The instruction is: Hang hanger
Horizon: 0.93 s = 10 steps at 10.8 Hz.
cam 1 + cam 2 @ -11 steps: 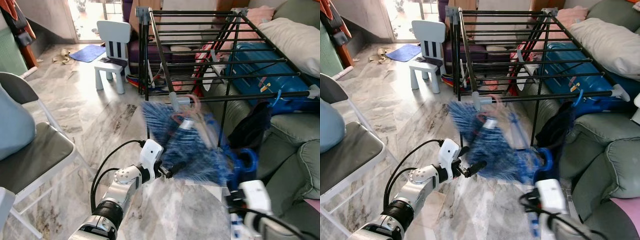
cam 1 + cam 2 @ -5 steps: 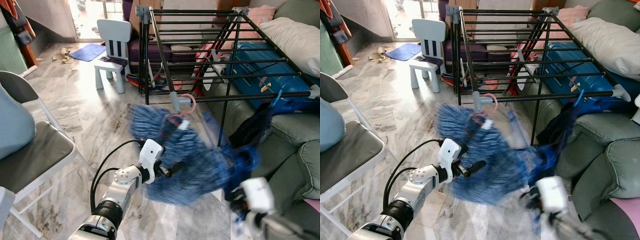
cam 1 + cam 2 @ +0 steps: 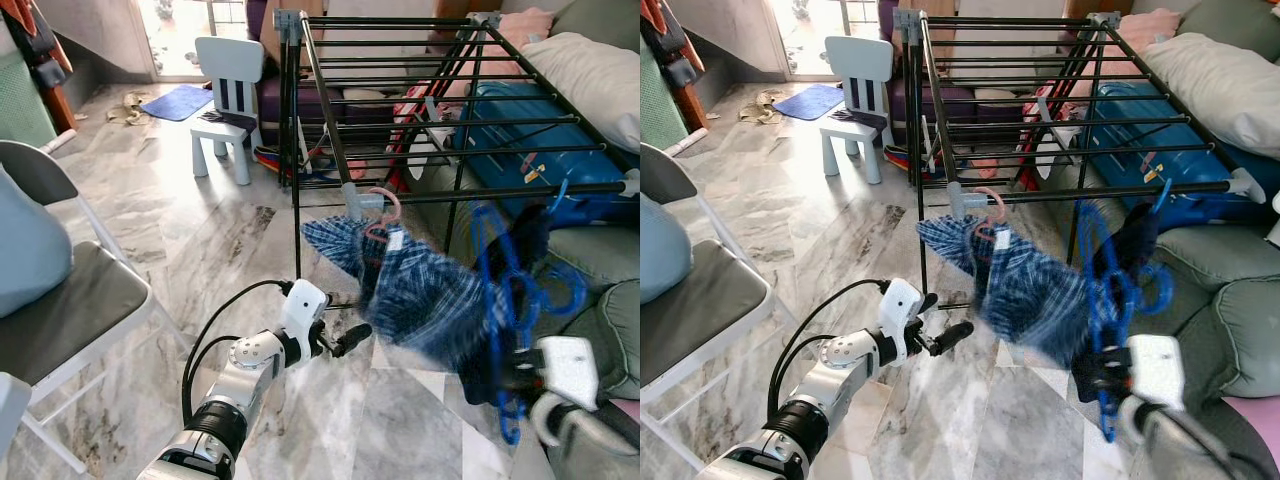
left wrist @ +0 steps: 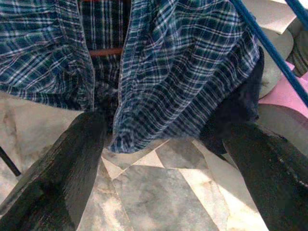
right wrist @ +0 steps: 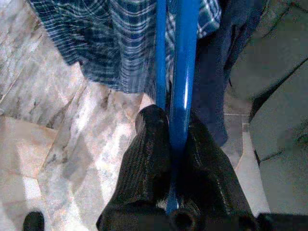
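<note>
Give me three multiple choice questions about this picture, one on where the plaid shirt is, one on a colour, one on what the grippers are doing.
1. Where does the plaid shirt hang?
A. from the drying rack's front bar
B. on the white child's chair
C. on the floor

2. What colour is the hanger in the right gripper?
A. pink
B. blue
C. white

3. How is the left gripper?
A. shut on the shirt
B. open, just below the shirt
C. shut on the rack

Answers: 1 A, its pink hanger hooks that bar. 2 B, a blue bar runs between the closed fingers. 3 B, its fingers stand wide apart.
</note>
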### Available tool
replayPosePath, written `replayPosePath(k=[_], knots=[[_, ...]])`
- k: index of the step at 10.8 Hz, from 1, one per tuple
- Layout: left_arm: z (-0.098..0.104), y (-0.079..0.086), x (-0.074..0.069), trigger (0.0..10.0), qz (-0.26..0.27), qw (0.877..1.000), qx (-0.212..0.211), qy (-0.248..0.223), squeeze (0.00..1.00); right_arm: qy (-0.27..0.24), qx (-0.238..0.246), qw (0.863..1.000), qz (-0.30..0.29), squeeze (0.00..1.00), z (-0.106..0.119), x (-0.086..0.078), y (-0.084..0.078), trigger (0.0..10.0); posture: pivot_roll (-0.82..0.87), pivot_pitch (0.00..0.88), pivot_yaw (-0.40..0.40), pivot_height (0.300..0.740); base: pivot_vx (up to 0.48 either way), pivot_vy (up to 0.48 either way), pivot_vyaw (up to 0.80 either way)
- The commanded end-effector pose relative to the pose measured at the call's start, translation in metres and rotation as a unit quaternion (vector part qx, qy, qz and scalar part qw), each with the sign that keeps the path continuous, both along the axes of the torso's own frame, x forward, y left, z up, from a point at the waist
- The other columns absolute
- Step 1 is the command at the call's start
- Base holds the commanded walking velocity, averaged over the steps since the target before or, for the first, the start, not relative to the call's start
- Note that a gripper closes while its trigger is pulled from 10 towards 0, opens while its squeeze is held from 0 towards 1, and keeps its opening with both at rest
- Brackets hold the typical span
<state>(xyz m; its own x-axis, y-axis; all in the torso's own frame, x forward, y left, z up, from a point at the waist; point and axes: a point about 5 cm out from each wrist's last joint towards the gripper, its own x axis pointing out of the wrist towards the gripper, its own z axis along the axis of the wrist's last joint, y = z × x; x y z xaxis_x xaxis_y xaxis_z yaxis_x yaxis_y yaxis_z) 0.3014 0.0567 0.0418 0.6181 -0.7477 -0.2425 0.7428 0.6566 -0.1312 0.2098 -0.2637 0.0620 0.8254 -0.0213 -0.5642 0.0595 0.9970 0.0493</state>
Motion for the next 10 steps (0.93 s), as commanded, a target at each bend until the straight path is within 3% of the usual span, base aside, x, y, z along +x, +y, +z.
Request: replayPosePath(k=[1, 3, 5, 6, 7, 9, 10], knots=[[0.0, -0.003, 0.0, 10.0, -0.006, 1.0, 0.008, 0.001, 0.0, -0.021, -0.006, 1.0, 0.002, 0.0, 0.014, 0.001, -0.007, 10.0, 0.0, 0.0, -0.058, 0.74, 0.0, 0.0, 0.0], [0.0, -0.004, 0.0, 10.0, -0.008, 1.0, 0.01, 0.001, 0.0, -0.019, -0.002, 1.0, 0.016, 0.0, 0.02, -0.003, -0.012, 10.0, 0.0, 0.0, -0.056, 0.74, 0.0, 0.0, 0.0], [-0.001, -0.005, 0.0, 10.0, -0.012, 1.0, 0.014, 0.001, 0.0, -0.063, 0.091, 0.994, -0.01, 0.0, 0.037, 0.001, -0.009, 10.0, -0.01, 0.0, -0.054, 0.74, 0.0, 0.0, 0.0], [-0.001, -0.005, 0.0, 10.0, -0.014, 1.0, 0.015, 0.002, 0.0, -0.077, 0.149, 0.986, 0.024, 0.0, 0.042, 0.0, 0.006, 10.0, -0.01, 0.0, -0.054, 0.74, 0.0, 0.0, 0.0], [-0.001, -0.006, 0.0, 10.0, -0.014, 1.0, 0.016, 0.002, 0.0, -0.048, 0.11, 0.991, 0.068, 0.0, 0.034, -0.006, 0.014, 10.0, 0.0, 0.0, -0.055, 0.74, 0.0, 0.0, 0.0], [-0.001, -0.006, 0.0, 10.0, -0.014, 1.0, 0.018, 0.002, 0.0, 0.012, 0.026, 0.995, 0.096, 0.0, 0.011, -0.016, 0.013, 10.0, 0.0, 0.0, -0.057, 0.74, 0.0, 0.0, 0.0], [-0.002, -0.005, -0.001, 10.0, -0.014, 1.0, 0.019, 0.001, 0.0, 0.05, 0.011, 0.99, 0.134, 0.0, 0.0, -0.026, 0.017, 10.0, 0.01, 0.0, -0.058, 0.74, 0.0, 0.0, 0.0]])
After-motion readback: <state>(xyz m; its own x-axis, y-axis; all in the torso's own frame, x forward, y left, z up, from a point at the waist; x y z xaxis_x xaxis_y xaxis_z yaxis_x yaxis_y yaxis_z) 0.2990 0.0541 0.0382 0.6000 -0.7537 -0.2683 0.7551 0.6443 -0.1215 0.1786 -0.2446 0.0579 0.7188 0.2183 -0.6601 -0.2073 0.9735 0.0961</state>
